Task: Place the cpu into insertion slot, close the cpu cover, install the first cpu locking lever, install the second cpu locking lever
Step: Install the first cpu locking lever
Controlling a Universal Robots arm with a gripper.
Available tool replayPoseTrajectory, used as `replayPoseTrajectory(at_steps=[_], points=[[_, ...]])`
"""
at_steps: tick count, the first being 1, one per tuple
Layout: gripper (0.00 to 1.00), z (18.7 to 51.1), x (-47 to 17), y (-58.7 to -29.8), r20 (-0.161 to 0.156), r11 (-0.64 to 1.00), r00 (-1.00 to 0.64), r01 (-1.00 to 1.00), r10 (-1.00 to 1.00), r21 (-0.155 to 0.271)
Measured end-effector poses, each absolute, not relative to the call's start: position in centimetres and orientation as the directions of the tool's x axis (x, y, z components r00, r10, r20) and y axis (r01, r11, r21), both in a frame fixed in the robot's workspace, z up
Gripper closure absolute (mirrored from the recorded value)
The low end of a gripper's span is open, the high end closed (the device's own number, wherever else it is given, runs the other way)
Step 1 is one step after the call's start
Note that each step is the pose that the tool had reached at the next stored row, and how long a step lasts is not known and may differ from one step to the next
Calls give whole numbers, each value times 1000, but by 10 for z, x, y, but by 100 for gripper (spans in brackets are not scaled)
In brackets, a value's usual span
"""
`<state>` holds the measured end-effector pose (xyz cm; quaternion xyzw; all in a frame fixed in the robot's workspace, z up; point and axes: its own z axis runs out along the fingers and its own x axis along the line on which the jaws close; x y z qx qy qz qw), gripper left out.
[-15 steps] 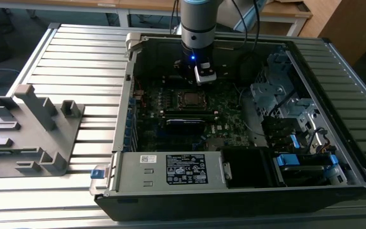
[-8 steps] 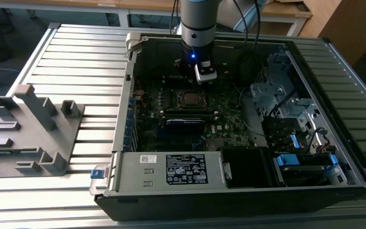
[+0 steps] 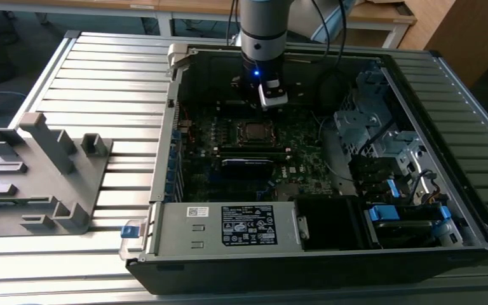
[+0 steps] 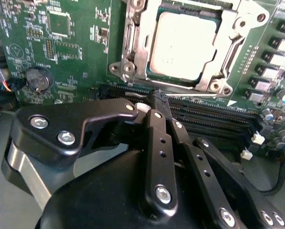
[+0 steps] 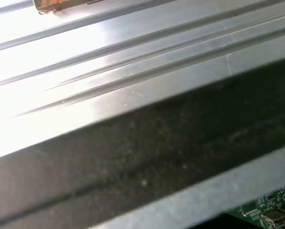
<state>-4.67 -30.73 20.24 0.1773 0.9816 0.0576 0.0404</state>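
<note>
Our gripper (image 4: 160,101), a black linkage-fingered tool on the arm, has its fingertips drawn together with nothing visibly between them. In the second wrist view its tip hangs over the long black memory slots (image 4: 209,119), just beside the near edge of the socket. The cpu (image 4: 185,45), a small flat square chip with a dull silvery-grey metal top, already lies seated in the socket on the green motherboard (image 4: 70,47). The cpu cover (image 4: 228,45), a thin silvery metal frame with an open centre window, lies folded down flat around it, so we judge the first two steps done. A thin metal rod runs along the socket edge nearest the fingertips, but we cannot tell whether either locking lever is hooked home, so we count the lever steps as open. The chip faces straight up out of the dark open computer case (image 3: 166,159). Being square, it has no true long axis. In the exterior view, where the gripper (image 3: 271,101) stands just beyond the socket, the chip's edges run roughly in line with the case walls.
</note>
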Motion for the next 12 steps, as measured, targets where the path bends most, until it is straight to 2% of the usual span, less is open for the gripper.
replayPoseTrajectory(at_steps=[4,12], points=[[89,202,-47,-307,-53,928,-934,344,354,143],[89,202,-47,-307,-55,929,-935,340,351,144]])
